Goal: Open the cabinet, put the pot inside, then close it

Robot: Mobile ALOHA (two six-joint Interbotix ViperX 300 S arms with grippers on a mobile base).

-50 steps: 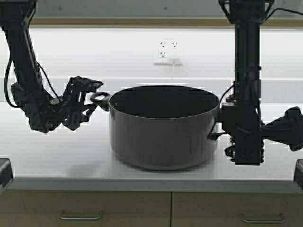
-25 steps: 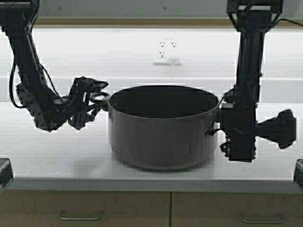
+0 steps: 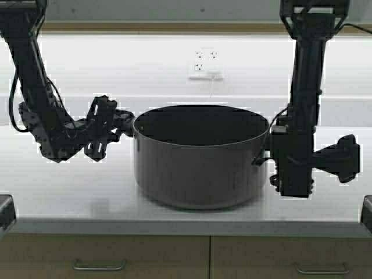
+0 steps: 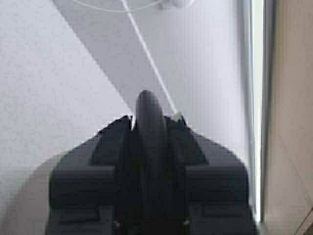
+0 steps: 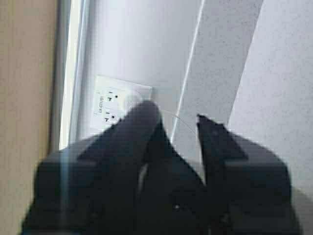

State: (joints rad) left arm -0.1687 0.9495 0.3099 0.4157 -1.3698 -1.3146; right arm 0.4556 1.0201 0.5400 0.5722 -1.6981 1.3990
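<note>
The dark grey pot (image 3: pixel 200 163) stands upright on the white counter (image 3: pixel 70 186), in the middle. My left gripper (image 3: pixel 122 119) is at its left rim, shut on the black loop handle (image 4: pixel 149 105), which stands between the fingers (image 4: pixel 115 132). My right gripper (image 3: pixel 263 158) is at the pot's right handle. In the right wrist view that gripper (image 5: pixel 176 115) is open: the rounded handle (image 5: pixel 142 115) lies against one finger, and a gap shows before the other. Of the cabinet, only a tan lower edge (image 3: pixel 174 27) shows; its doors are out of view.
A white wall outlet (image 3: pixel 206 65) with a plugged-in cord sits behind the pot. Tan drawers with bar pulls (image 3: pixel 99 266) run below the counter's front edge. Bare counter lies either side of the pot, under both arms.
The left gripper's fingers have shut on the pot's left handle. The right arm has risen a little and drawn in towards the right handle. The pot has not moved.
</note>
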